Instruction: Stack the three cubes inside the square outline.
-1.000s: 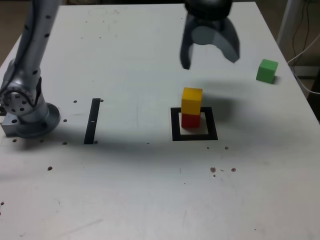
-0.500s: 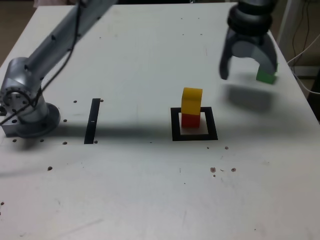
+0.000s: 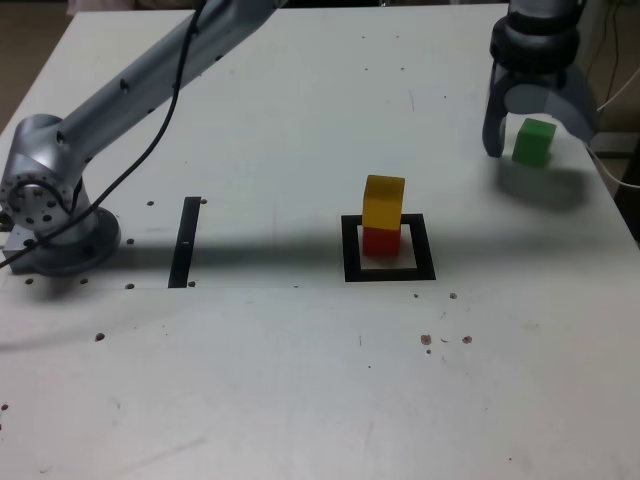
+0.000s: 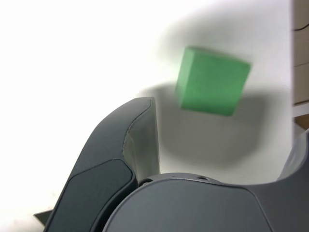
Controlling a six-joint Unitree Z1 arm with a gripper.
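We see the dark grey gripper (image 3: 540, 130) with jaws spread wide, holding nothing, poised over the small matte green cube (image 3: 534, 141) at the far right of the exterior view. Well apart, the yellow cube (image 3: 384, 203) sits on the red cube (image 3: 379, 241) inside the black tape square outline (image 3: 389, 272).

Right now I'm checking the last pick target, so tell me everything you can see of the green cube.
The green cube is a small, matte, plain-faced block of solid green. It sits alone on the white table near the exterior view's right edge, well apart from the stack in the square outline. The wrist view shows it turned slightly askew. The open gripper hangs around it, with gaps visible; nothing touches it but the table.
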